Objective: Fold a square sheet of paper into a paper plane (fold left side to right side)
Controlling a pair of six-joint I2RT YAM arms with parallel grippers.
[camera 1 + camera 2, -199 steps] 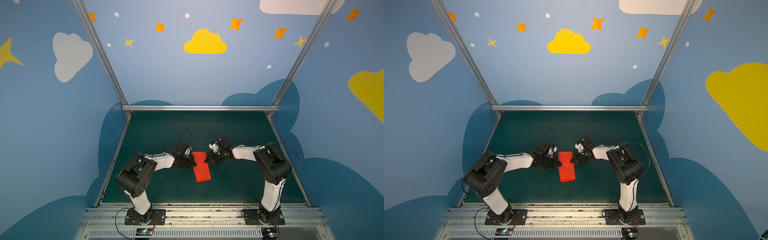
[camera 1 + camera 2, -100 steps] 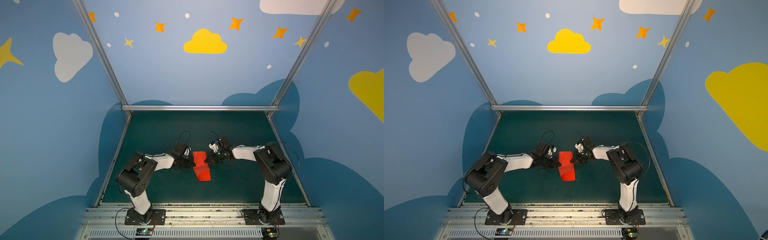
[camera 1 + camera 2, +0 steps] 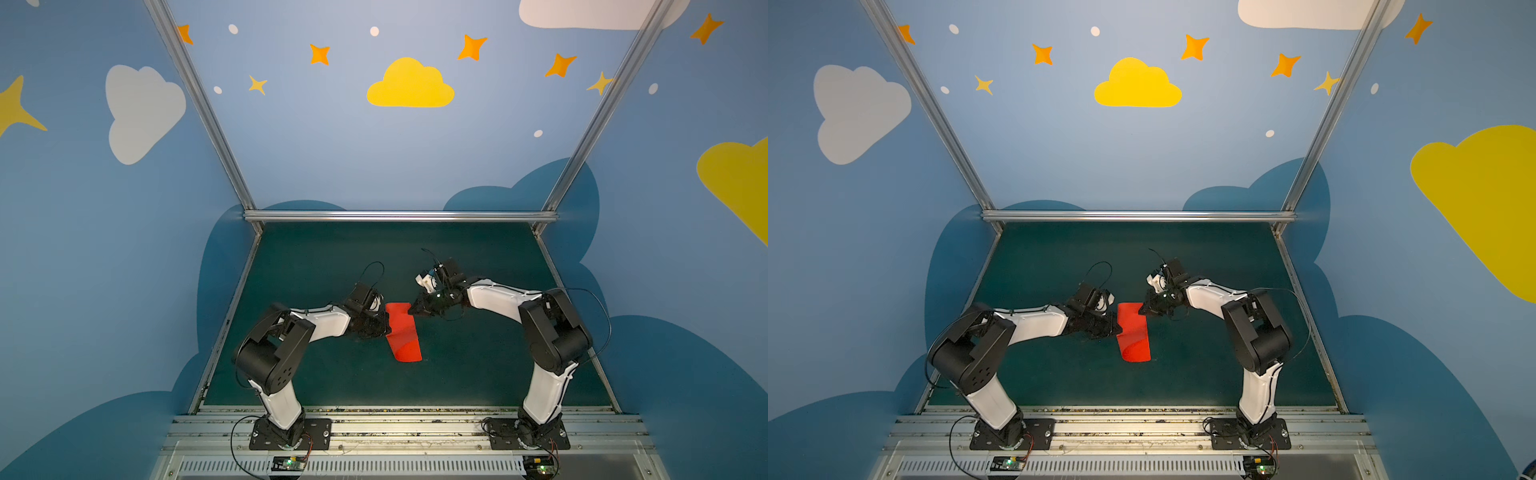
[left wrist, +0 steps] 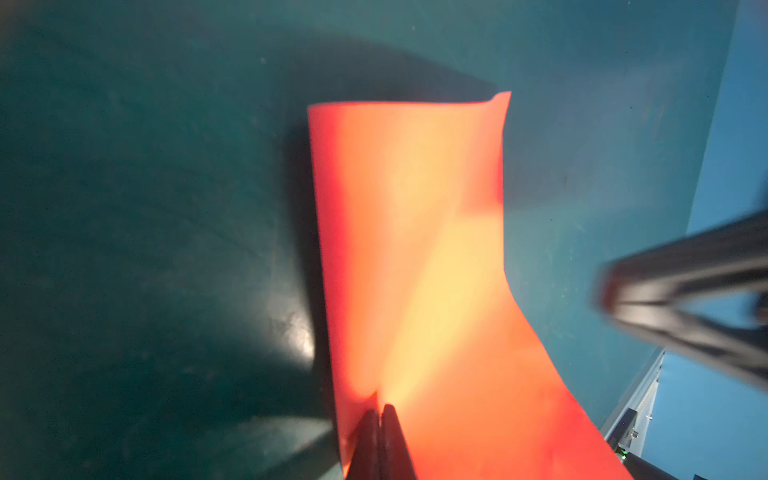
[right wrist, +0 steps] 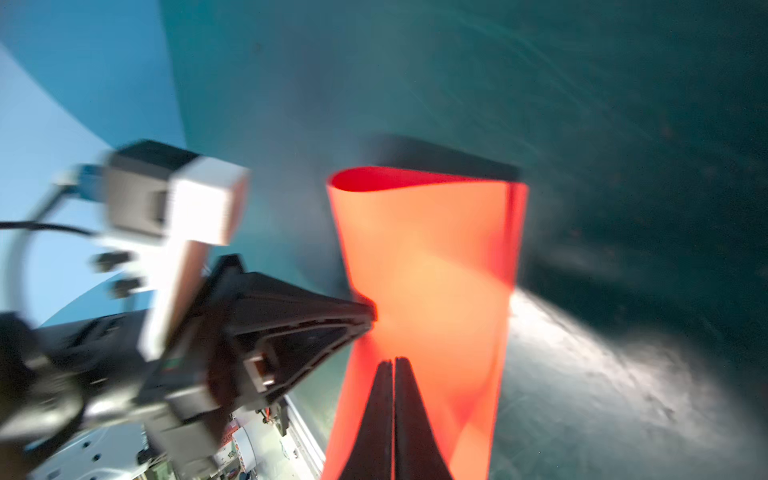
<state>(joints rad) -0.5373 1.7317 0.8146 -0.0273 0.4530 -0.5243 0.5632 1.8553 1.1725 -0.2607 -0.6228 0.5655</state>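
Folded to a strip, the bright red square sheet of paper lay on the dark green table, long axis 12 to 6. The left gripper was clamped on its 9 o'clock edge; the right gripper, jaws together, met its 1 o'clock corner.

Both top views are sharp, evenly lit. Wrist views blur; glare bleaches the square sheet of paper orange.

No text, label, brand, number or sign is legible in any view.
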